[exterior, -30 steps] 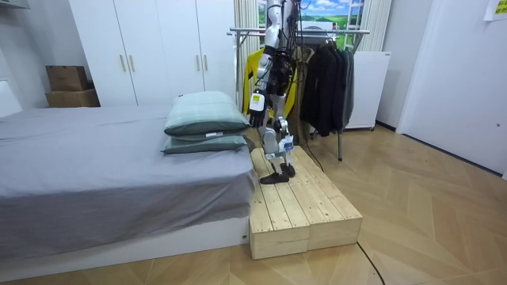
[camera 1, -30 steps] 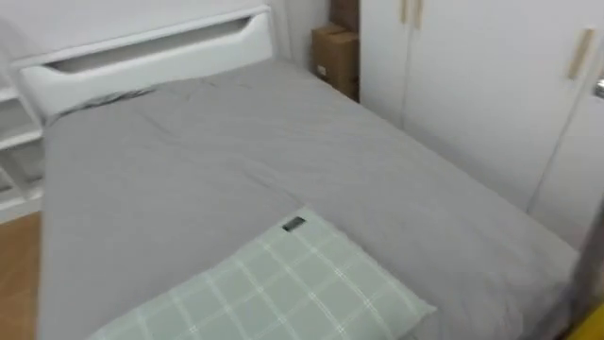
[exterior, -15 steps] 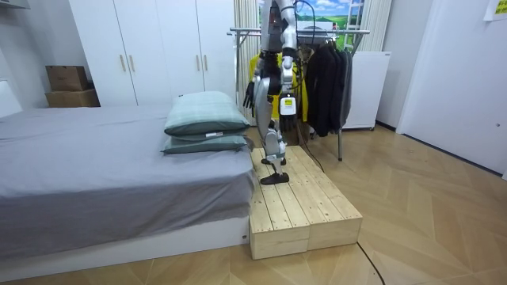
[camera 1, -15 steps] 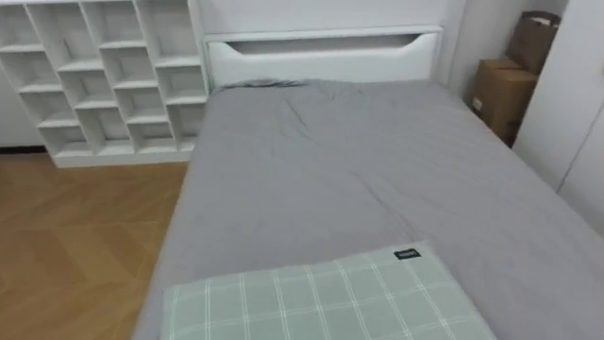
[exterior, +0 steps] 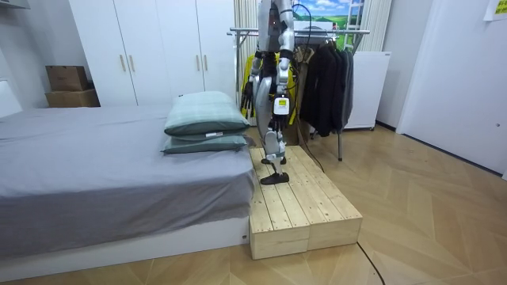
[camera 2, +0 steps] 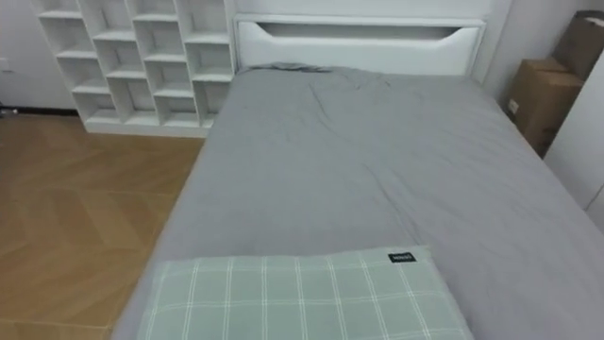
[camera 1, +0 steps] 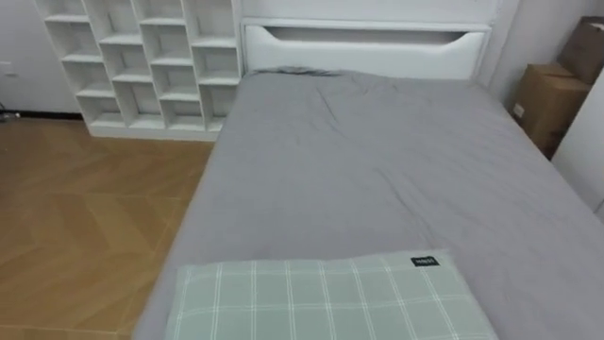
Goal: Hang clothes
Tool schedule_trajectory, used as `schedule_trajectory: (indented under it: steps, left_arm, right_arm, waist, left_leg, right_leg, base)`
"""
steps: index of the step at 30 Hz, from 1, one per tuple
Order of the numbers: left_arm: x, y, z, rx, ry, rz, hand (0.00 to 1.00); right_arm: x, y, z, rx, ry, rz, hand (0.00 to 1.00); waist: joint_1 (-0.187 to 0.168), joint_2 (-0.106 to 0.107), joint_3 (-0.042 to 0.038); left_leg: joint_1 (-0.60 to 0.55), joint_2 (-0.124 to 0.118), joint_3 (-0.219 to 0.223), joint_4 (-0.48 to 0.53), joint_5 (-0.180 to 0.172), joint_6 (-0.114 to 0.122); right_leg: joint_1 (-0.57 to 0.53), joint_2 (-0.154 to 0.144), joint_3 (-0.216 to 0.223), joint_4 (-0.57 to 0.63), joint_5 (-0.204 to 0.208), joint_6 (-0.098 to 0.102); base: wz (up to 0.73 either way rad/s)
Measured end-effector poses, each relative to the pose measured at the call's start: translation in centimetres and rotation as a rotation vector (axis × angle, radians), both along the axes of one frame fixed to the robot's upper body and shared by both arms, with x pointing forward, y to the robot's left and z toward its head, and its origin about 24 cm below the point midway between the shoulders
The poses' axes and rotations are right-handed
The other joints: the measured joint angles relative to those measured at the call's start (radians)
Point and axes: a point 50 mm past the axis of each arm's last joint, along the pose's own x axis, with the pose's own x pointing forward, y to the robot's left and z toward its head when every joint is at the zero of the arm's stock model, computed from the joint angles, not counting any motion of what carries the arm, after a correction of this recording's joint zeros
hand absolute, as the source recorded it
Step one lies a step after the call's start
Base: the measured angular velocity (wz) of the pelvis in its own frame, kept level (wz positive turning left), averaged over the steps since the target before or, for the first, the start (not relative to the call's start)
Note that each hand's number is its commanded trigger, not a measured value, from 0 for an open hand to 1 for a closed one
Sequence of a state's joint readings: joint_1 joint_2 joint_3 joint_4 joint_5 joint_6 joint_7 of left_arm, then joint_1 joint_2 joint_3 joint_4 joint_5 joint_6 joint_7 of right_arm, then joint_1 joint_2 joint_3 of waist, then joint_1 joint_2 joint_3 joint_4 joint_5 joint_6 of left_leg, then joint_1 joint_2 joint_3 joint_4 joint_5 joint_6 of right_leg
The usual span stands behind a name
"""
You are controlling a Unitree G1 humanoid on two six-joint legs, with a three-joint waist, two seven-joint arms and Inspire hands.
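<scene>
I stand on a wooden platform at the foot end of a grey bed, facing its headboard. Behind me stands a clothes rack with dark clothes and a yellow garment hanging on it. My left hand hangs at my side, on the side nearer the room camera. My right hand hangs in front of my hip with its fingers relaxed and nothing in it. No garment is in either hand.
A green checked pillow lies on a second pillow just below my view. White cube shelves stand left of the headboard, cardboard boxes right of it. A white wardrobe lines the right-hand wall. Wooden floor runs left of the bed.
My view has swung left from the wardrobe side to the shelves and headboard. The room view shows me turning on the platform toward the bed, arms swinging.
</scene>
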State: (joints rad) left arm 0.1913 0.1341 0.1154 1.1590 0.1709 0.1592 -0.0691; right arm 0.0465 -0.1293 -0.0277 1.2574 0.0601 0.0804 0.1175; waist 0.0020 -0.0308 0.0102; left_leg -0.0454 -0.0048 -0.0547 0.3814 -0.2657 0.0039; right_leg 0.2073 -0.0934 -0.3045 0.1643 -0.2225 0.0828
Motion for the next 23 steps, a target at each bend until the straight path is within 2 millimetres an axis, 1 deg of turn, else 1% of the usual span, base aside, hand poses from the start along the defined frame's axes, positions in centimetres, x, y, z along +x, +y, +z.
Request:
schedule_trajectory:
  steps: [2, 3, 4, 5, 6, 9, 10, 14, 16, 20, 23]
  left_arm:
    - [0.11, -0.05, -0.01, -0.002, -0.002, -0.001, 0.0]
    - [0.14, -0.04, -0.01, -0.002, -0.003, -0.003, 0.0]
    - [0.07, -0.04, -0.01, -0.002, 0.001, -0.009, 0.0]
    - [0.05, -0.03, -0.01, 0.0, 0.004, -0.016, 0.0]
    - [0.02, -0.02, -0.01, 0.001, 0.006, -0.021, 0.0]
    - [0.03, 0.01, -0.01, 0.002, 0.006, -0.019, 0.0]
    - [0.01, -0.03, -0.03, 0.002, 0.007, -0.019, 0.0]
    - [-0.02, -0.16, -0.06, -0.002, -0.001, -0.022, 0.0]
    - [-0.12, -0.29, -0.1, -0.006, 0.002, -0.021, 0.0]
    - [-0.03, -0.44, -0.13, -0.01, -0.003, -0.021, 0.0]
    - [0.05, -0.44, -0.13, -0.01, -0.01, -0.023, 0.0]
  right_arm:
    - [-0.32, 0.0, -0.05, 0.014, 0.007, -0.029, 0.0]
    - [-0.46, -0.02, -0.07, 0.021, 0.008, -0.05, 0.0]
    - [-0.63, -0.06, -0.08, 0.026, 0.009, -0.064, 0.0]
    - [-0.76, -0.07, -0.09, 0.027, 0.01, -0.073, 0.0]
    - [-0.77, -0.11, -0.07, 0.029, 0.005, -0.085, 0.0]
    - [-0.92, -0.21, -0.07, 0.031, 0.006, -0.111, 0.0]
    - [-0.93, -0.24, -0.06, 0.031, 0.005, -0.117, 0.0]
    - [-0.92, -0.32, -0.04, 0.028, -0.004, -0.126, 0.0]
    - [-0.81, -0.33, -0.02, 0.03, -0.016, -0.138, 0.0]
    - [-1.02, -0.32, -0.04, 0.036, -0.017, -0.162, 0.0]
    - [-1.05, -0.33, -0.04, 0.038, -0.018, -0.166, 0.0]
  waist:
    - [0.0, 0.001, 0.0009]
    - [0.0, 0.007, -0.0022]
    - [0.0, 0.002, 0.0008]
    - [0.0, 0.01, -0.0018]
    - [0.0, 0.008, -0.0009]
    - [-0.003, 0.014, -0.0017]
    - [-0.003, 0.017, -0.0034]
    - [-0.012, 0.025, -0.0039]
    - [-0.023, 0.03, -0.0032]
    - [-0.023, 0.037, -0.0016]
    - [-0.024, 0.039, -0.0021]
  left_leg:
    - [-0.002, 0.0, -0.005, 0.003, 0.0, 0.0]
    - [-0.004, 0.0, -0.007, 0.003, 0.0, -0.001]
    - [-0.004, -0.001, -0.007, 0.004, 0.0, -0.001]
    - [-0.003, -0.001, -0.007, 0.004, 0.0, -0.001]
    - [-0.002, -0.002, -0.008, 0.002, 0.0, 0.0]
    - [0.004, -0.003, -0.007, -0.003, 0.0, 0.0]
    - [0.004, -0.003, -0.006, -0.003, 0.0, -0.001]
    - [-0.002, -0.002, -0.003, -0.004, 0.002, -0.004]
    - [-0.002, -0.002, -0.003, -0.005, 0.004, -0.005]
    - [0.0, -0.001, 0.001, -0.005, 0.005, -0.005]
    - [0.002, -0.001, 0.002, -0.007, 0.006, -0.005]
  right_leg:
    - [0.001, 0.003, 0.004, 0.001, 0.0, 0.0]
    - [0.001, 0.003, 0.011, 0.002, 0.0, 0.0]
    - [0.0, 0.004, 0.03, 0.001, 0.0, 0.0]
    - [0.0, 0.005, 0.036, 0.002, 0.0, 0.0]
    - [-0.001, 0.005, 0.054, 0.002, 0.0, -0.001]
    - [-0.005, 0.006, 0.069, 0.002, 0.001, -0.001]
    - [-0.01, 0.007, 0.079, 0.003, 0.001, -0.002]
    - [-0.017, 0.007, 0.082, 0.003, 0.001, -0.002]
    - [-0.017, 0.007, 0.083, 0.002, 0.001, -0.002]
    - [-0.017, 0.007, 0.084, 0.002, 0.001, -0.002]
    - [-0.018, 0.007, 0.085, 0.002, 0.001, -0.002]
  base:
    - [0.1]
    - [0.04]
    - [0.0]
    - [-0.04]
    - [-0.05]
    - [-0.06]
    - [-0.09]
    - [-0.03]
    - [0.0]
    - [-0.02]
    - [0.0]
